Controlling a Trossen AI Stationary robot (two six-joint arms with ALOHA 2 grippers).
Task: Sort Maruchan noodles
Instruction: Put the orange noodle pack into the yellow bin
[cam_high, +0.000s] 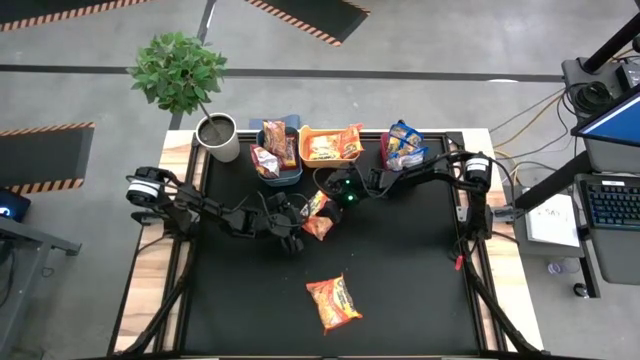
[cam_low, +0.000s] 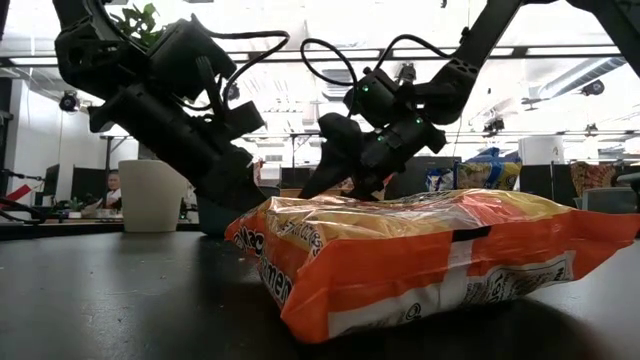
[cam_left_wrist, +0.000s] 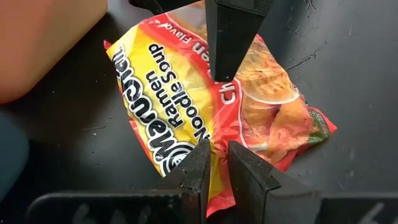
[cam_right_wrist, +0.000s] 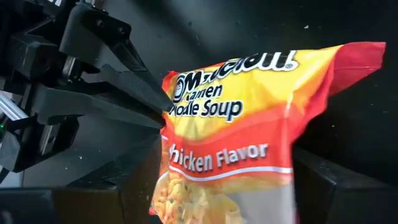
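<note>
An orange packet (cam_high: 318, 215) is being gripped from both sides at mid-surface: the left pincer (cam_left_wrist: 214, 165) is clamped on one edge, the right pincer (cam_high: 325, 196) on the other (likely a handover). Another packet (cam_high: 333, 302) is lying nearer the front.

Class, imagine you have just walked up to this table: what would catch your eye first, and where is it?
Most striking is the middle of the black table, where the left gripper and right gripper both pinch one orange Maruchan packet, one at each end. A second orange packet lies alone on the near side. Behind them stand three bins of sorted packets: blue, orange and dark.
</note>
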